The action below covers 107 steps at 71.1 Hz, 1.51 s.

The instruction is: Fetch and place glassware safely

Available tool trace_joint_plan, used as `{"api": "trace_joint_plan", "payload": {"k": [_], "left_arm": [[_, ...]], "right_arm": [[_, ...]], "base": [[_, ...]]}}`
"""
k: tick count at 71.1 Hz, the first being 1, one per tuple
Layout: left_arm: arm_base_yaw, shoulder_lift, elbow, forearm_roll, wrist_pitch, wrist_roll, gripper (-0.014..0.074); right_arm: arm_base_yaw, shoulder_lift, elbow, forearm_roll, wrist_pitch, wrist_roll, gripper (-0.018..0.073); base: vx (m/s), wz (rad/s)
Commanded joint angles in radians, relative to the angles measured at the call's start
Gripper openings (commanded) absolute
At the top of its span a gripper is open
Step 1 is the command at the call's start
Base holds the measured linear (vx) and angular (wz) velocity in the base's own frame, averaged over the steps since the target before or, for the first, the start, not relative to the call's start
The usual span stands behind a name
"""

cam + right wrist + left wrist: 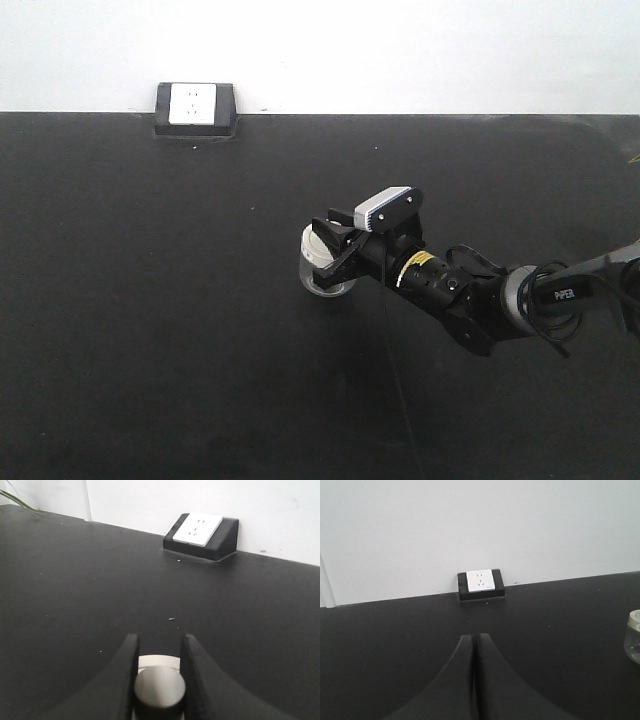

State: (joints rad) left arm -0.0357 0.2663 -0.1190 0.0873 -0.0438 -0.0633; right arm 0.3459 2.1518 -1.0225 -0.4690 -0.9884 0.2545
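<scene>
Front view shows the jar (326,268) standing upright near the middle of the black table (150,300), its axis vertical, with the right gripper (332,255) reaching in from the right side. Its fingers (129,672) sit on either side of the jar, apparently clenched on it, so any lift should go straight up. Well away, the left gripper (474,675) has its fingers pressed together on nothing, with the jar off to its right
</scene>
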Motion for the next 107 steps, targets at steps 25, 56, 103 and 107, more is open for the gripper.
{"api": "trace_joint_plan", "payload": {"k": [25, 56, 103, 107], "left_arm": [[0.001, 0.008, -0.029, -0.003, -0.071, -0.009, -0.0007], [0.001, 0.008, -0.029, -0.003, -0.071, -0.009, -0.0007], [0.001, 0.008, -0.029, -0.003, -0.071, -0.009, -0.0007], [0.001, 0.008, -0.029, -0.003, -0.071, -0.009, -0.0007]], "right_arm": [[-0.005, -0.034, -0.027, 0.017, -0.102, -0.016, 0.0078], [-0.005, -0.034, -0.027, 0.016, -0.111, -0.010, 0.0639], [-0.005, -0.216, -0.027, 0.027, -0.027, -0.010, 0.0393], [-0.005, -0.252, -0.027, 0.027, 0.012, -0.010, 0.0319]], "base": [[0.00, 0.00], [0.00, 0.00], [0.00, 0.00], [0.00, 0.00]]}}
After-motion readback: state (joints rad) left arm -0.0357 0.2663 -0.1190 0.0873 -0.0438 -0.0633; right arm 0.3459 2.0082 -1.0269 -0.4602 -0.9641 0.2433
